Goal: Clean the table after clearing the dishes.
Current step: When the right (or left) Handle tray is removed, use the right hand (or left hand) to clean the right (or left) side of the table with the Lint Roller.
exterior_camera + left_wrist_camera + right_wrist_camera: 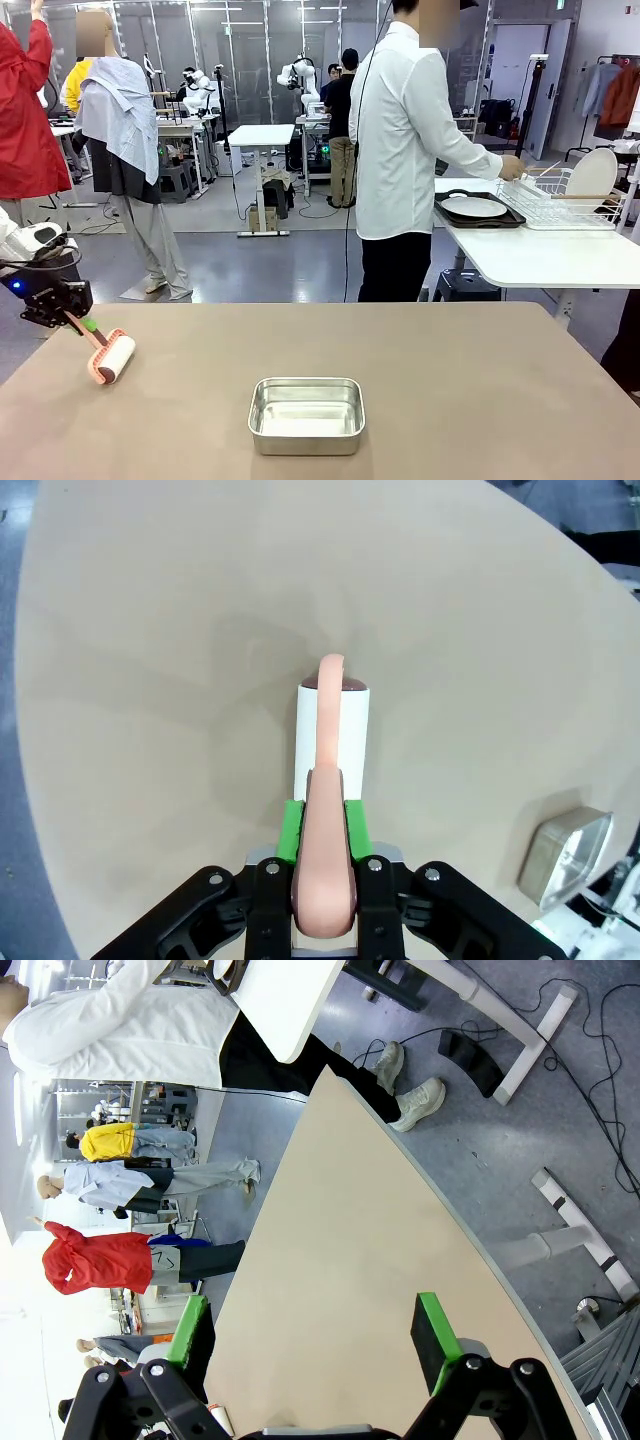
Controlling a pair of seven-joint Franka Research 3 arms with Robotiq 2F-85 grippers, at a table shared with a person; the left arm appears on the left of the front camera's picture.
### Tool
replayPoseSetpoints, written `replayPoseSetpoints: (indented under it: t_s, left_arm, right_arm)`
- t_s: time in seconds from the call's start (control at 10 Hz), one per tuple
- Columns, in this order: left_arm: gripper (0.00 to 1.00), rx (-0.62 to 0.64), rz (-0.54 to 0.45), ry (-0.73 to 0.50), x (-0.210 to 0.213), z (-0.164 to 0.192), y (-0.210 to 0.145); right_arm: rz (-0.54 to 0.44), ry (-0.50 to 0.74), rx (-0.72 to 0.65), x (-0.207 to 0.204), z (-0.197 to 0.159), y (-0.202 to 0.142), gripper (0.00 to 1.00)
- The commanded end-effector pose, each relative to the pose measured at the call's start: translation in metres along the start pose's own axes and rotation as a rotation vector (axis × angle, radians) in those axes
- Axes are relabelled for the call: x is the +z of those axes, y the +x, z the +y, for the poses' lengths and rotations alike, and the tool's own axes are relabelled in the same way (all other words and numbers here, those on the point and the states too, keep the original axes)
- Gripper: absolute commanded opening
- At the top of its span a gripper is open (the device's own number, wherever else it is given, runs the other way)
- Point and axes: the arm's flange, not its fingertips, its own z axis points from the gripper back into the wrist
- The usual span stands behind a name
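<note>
My left gripper (75,315) is shut on the pink handle of a lint roller (110,358), whose white roll rests on the taupe table (450,400) near its left edge. In the left wrist view the roller (333,735) points away from my gripper (325,880) with its roll flat on the table (150,680). My right gripper (310,1345) stands open above the table (340,1260) with nothing between its green pads. On the white side table at the far right lies a white plate (473,206) on a dark tray (445,213). Another plate (592,172) stands in a wire rack.
A small steel pan (306,412) sits at the front middle of the table, also at the lower right of the left wrist view as a steel pan (565,848). A person in a white shirt (405,140) stands beyond the far edge, one hand at the wire rack (560,200).
</note>
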Motion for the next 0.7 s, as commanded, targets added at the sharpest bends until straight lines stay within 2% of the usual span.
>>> replayPoseSetpoints:
  t_s: [0.0, 0.1, 0.2, 0.4, 0.5, 0.6]
  left_arm:
    - [0.20, 0.005, -0.080, 0.090, 0.010, 0.005, -0.008]
    - [0.20, -0.071, -0.002, -0.070, 0.032, -0.017, -0.019]
    - [0.20, -0.141, 0.009, -0.159, 0.061, -0.040, -0.031]
    - [0.20, -0.249, -0.064, -0.102, 0.112, -0.079, -0.053]
    - [0.20, -0.260, -0.090, -0.072, 0.127, -0.088, -0.058]
    - [0.20, -0.283, -0.068, -0.115, 0.136, -0.097, -0.060]
  right_arm:
    - [0.007, -0.001, 0.006, 0.002, 0.000, 0.000, 1.00]
    - [0.007, -0.001, 0.006, 0.002, 0.000, 0.000, 1.00]
    - [0.007, -0.001, 0.006, 0.002, 0.000, 0.000, 1.00]
    - [0.007, -0.001, 0.006, 0.002, 0.000, 0.000, 1.00]
    - [0.007, -0.001, 0.006, 0.002, 0.000, 0.000, 1.00]
    - [0.007, -0.001, 0.006, 0.002, 0.000, 0.000, 1.00]
